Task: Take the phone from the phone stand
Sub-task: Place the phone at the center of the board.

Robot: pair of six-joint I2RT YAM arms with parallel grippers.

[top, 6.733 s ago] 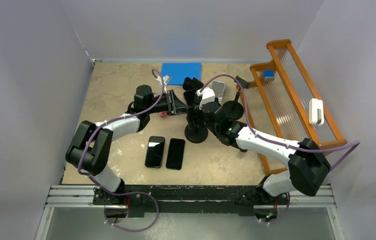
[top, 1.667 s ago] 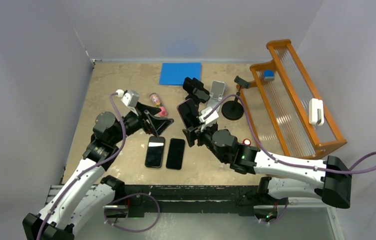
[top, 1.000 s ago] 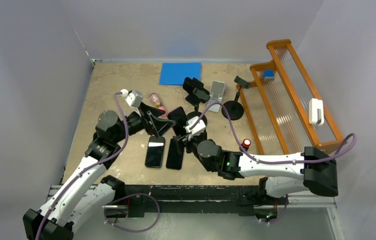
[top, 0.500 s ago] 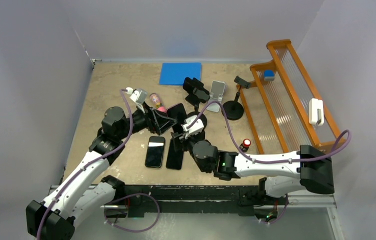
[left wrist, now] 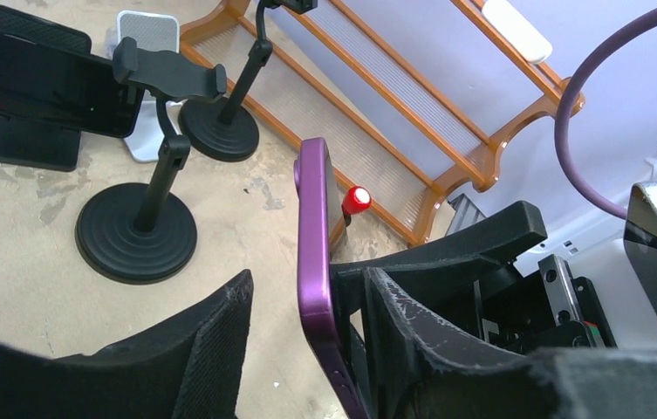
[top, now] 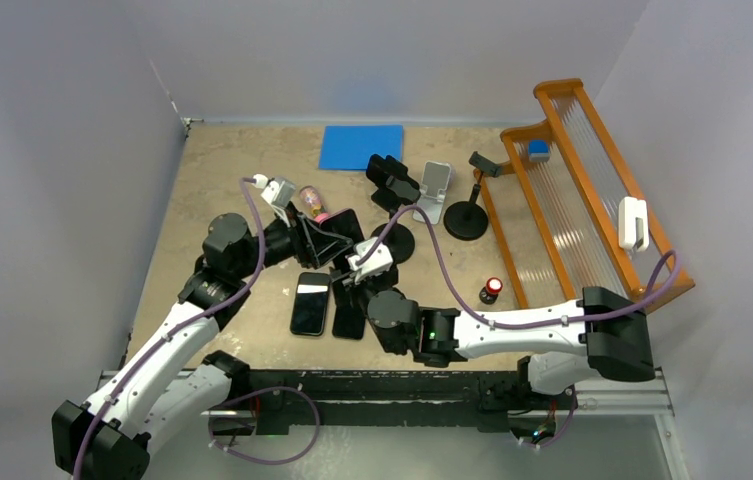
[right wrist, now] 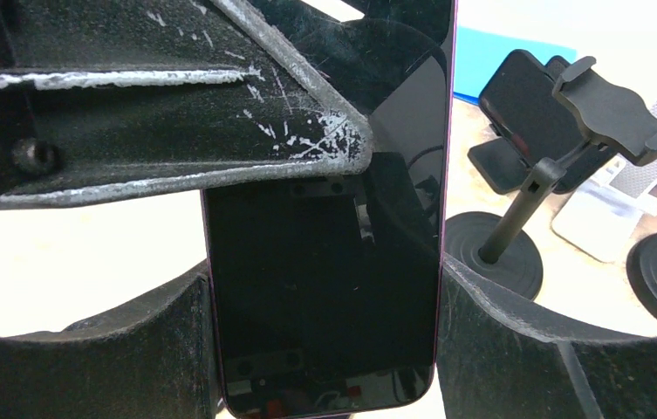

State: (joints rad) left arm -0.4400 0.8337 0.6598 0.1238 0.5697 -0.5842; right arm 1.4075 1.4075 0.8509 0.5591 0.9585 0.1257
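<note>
My right gripper [right wrist: 325, 292] is shut on a purple-edged phone [right wrist: 325, 253], one finger on each long side. The phone [top: 344, 227] stands on end above the table, left of the empty black clamp phone stand [top: 397, 241]. My left gripper [left wrist: 307, 288] straddles the phone [left wrist: 313, 218] across its faces. Its jaws are partly closed, and a gap shows between the left finger [left wrist: 211, 340] and the phone. The left gripper [top: 335, 238] meets the right gripper [top: 352, 258] there. One left finger [right wrist: 176, 96] crosses the top of the right wrist view. The empty stand [left wrist: 166, 78] is behind.
Two dark phones [top: 310, 302] [top: 348, 312] lie flat near the front. Another phone sits in a low stand [top: 385, 170]. A white stand [top: 436, 183], a second black stand [top: 467, 222], an orange rack [top: 592, 190], a blue mat [top: 362, 146], a pink bottle [top: 312, 200] and a small red-topped item [top: 493, 288] are around.
My right gripper has carried the phone left and nearer, away from the stand. My left gripper has moved in around the phone and its jaws are closing.
</note>
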